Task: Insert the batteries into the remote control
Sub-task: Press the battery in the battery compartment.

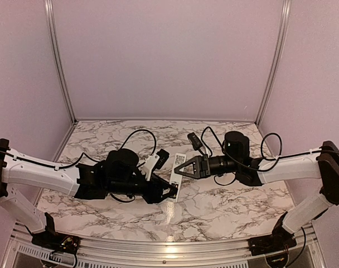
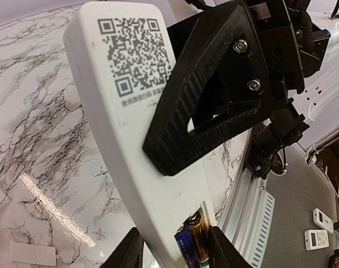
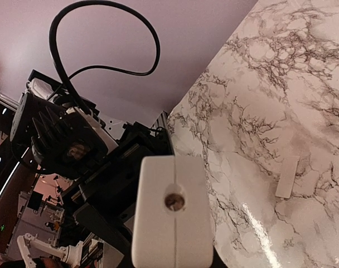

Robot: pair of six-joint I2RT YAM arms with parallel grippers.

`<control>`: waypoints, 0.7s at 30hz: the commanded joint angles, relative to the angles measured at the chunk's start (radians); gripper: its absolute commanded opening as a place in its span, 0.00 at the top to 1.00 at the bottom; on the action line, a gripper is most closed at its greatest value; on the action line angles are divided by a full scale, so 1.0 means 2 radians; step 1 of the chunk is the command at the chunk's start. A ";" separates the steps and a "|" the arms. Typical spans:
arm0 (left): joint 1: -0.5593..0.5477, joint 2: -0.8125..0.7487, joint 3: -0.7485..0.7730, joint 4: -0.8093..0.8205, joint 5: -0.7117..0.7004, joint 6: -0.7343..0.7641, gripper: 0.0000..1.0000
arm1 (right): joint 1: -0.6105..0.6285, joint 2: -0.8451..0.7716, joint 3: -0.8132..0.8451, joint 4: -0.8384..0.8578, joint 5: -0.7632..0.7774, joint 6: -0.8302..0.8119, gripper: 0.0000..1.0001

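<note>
Remote control (image 2: 125, 125): held off the marble between the two claws, back face up, with a QR code printed on it. In the top view it sits at centre frame.
Long axis: runs from the left claw at the near end up to the right claw at the far end, tilted slightly off straight.
Batteries (image 2: 192, 240): a golden one and a dark one lie side by side in the recess at the near end of the remote, at the bottom edge of the left wrist view. Both look seated, though only their upper ends show.
Left claw (image 1: 170, 190): pinched on the near end of the remote across its width, one finger on each long edge just beside the batteries. It is the nearer claw to the recess.
Right claw (image 1: 182, 169): appears pressed together on the far half, across the thickness. One black finger (image 2: 214, 95) lies flat over the back; the other is hidden underneath.
White strip (image 3: 286, 176): loose on the marble table (image 3: 281, 84), well apart from both claws; probably the compartment cover.
Next move, as a judgement: fetching the strip would mean one claw letting go; the right is likelier, being clear of the batteries.
</note>
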 commanded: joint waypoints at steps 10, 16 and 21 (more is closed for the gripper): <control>0.026 -0.003 0.001 -0.006 0.012 0.015 0.33 | -0.007 -0.028 0.010 0.021 -0.019 0.009 1.00; 0.026 -0.034 0.009 -0.041 -0.045 0.030 0.20 | -0.026 -0.034 -0.011 0.000 0.010 0.008 1.00; 0.024 -0.026 0.022 -0.058 -0.069 0.028 0.18 | -0.030 -0.035 -0.012 -0.022 0.034 0.002 1.00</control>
